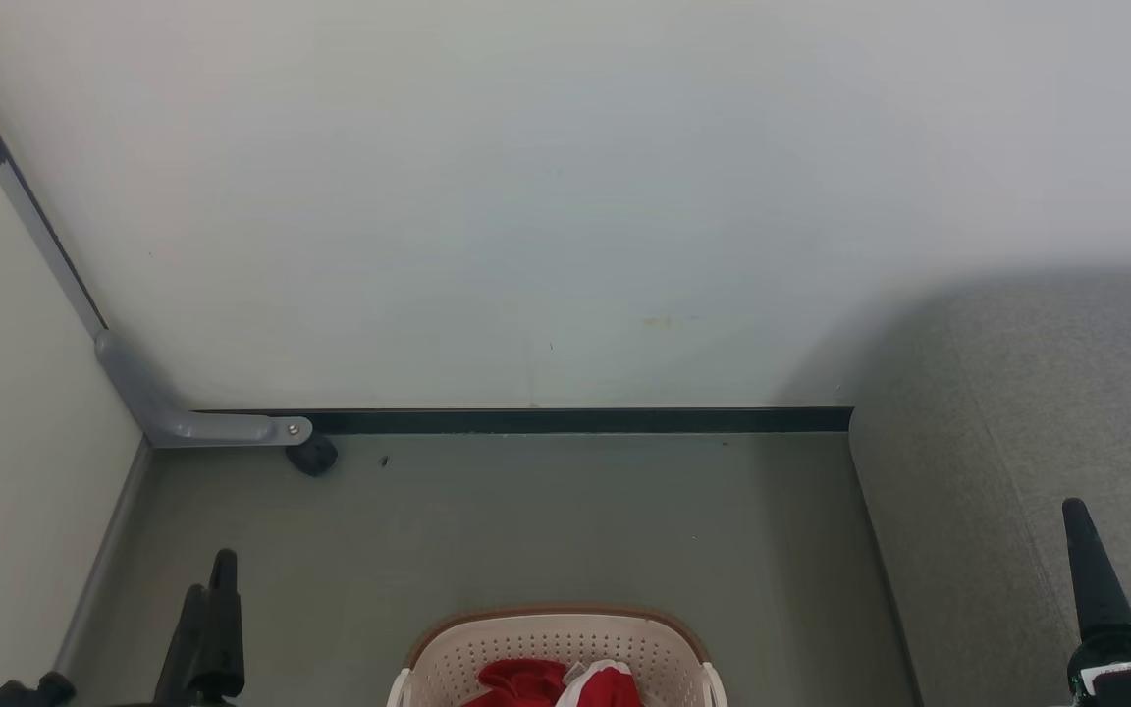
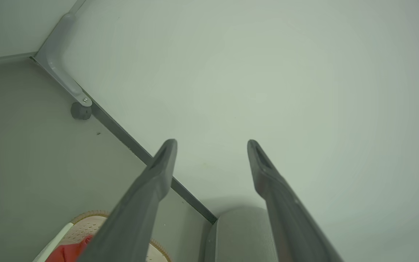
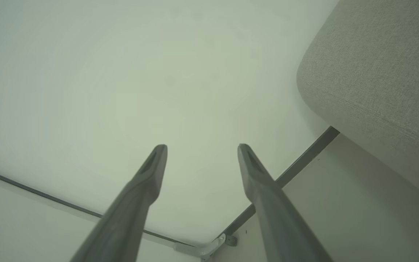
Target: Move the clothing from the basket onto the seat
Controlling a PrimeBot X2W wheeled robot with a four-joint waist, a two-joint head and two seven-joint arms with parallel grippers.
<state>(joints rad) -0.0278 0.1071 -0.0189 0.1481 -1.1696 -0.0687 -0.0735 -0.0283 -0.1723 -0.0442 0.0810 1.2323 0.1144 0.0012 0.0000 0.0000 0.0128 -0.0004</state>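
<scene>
Clothing (image 1: 551,682), red and white, lies in the basket (image 1: 546,636) at the head view's bottom centre, nearer the left gripper (image 1: 210,579) than the right gripper (image 3: 201,147), both spread wide, holding nothing.

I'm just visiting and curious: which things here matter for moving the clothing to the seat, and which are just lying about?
For the job: basket, red and white clothing in it, grey seat, left gripper and right gripper, both open.
Just there: grey bracket in the corner, dark round knob by its end, dark skirting strip.
</scene>
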